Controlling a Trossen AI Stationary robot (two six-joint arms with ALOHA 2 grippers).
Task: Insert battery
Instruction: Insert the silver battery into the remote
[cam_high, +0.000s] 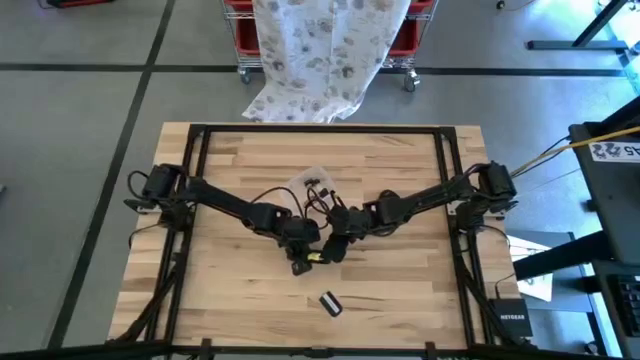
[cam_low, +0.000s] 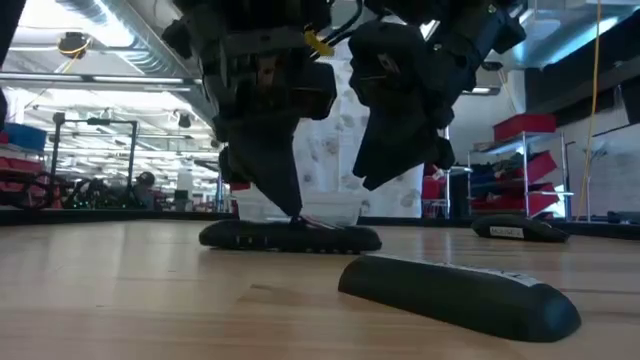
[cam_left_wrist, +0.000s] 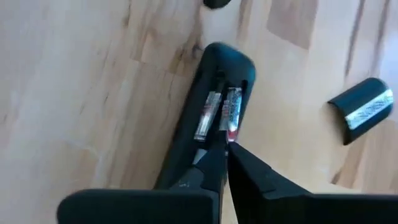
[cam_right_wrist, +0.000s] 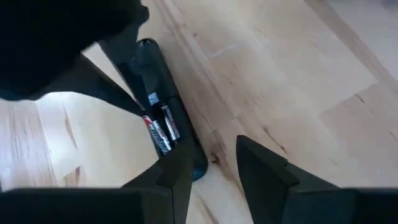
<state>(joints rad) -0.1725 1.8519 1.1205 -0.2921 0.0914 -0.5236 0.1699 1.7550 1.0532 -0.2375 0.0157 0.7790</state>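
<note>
At the centre of the table (cam_high: 400, 160), the left gripper (cam_left_wrist: 226, 148), fingers pressed together, touches the batteries (cam_left_wrist: 219, 113) in the remote (cam_left_wrist: 205, 112). The right gripper (cam_right_wrist: 208, 163) hangs spread beside it. The battery cover (cam_high: 330, 303) lies lower down.

Remote (cam_high: 300, 262) mostly hidden under arms overhead, battery labels (cam_left_wrist: 231, 112) blurred

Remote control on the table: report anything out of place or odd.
The black remote control lies with its battery bay open and two batteries showing. Its black battery cover lies off by itself on the wooden table. The left gripper presses its closed tips at the batteries; the right gripper stands open beside the remote.
</note>
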